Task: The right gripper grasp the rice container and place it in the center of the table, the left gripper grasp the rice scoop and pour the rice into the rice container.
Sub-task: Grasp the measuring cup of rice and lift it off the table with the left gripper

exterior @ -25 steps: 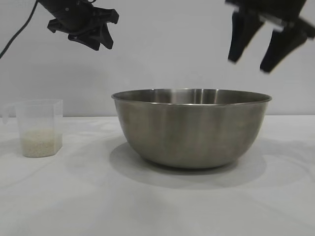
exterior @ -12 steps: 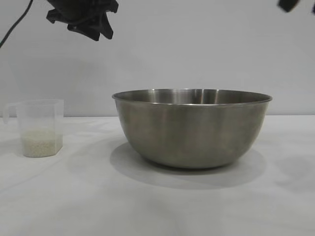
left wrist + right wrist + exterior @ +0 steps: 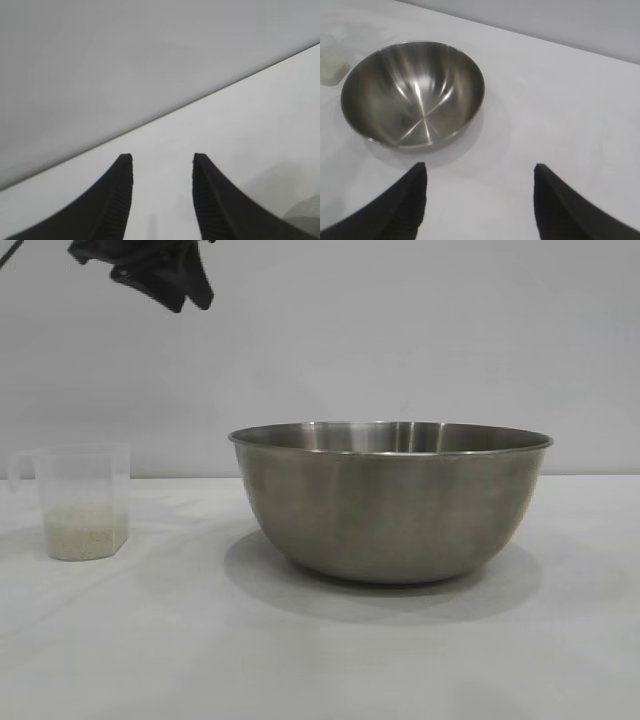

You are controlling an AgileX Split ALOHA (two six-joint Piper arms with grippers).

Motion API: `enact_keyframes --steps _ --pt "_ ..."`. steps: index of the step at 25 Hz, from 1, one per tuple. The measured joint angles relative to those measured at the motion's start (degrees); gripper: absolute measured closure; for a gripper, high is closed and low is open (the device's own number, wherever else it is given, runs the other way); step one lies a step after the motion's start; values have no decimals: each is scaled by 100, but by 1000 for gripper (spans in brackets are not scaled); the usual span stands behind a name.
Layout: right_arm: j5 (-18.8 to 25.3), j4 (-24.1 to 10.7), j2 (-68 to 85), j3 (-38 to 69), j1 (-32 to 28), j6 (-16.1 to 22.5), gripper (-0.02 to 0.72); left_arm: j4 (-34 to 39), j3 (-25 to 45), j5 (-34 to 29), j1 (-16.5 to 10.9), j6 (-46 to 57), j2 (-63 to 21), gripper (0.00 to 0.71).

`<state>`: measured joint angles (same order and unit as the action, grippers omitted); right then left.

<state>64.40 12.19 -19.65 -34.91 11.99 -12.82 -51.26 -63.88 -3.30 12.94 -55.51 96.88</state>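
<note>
Mid-counter (image 3: 320,660) sits the rice container (image 3: 390,500), empty; right claw (image 3: 477,200), wide open, has pulled up out of ext. view, left claw (image 3: 162,195), part open, has risen w/ rice scoop (image 3: 80,502) untouched—scoop grasp next.

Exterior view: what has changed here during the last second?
Both arms rose. The right hand, open, left the exterior view at the top right; the left hand climbed toward the top left corner. Nothing was grasped or released. The rice container and the rice scoop with its rice stayed in place.
</note>
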Motion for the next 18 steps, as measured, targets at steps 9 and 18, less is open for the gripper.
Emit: enact_keyframes --steps 9,18 --pt "838 -82 869 0 0 407 272 -1017 1357 830 -122 353 -1113 472" --pt "899 -132 1363 403 0 527 272 403 2279 1156 -122 2283 -1268 472"
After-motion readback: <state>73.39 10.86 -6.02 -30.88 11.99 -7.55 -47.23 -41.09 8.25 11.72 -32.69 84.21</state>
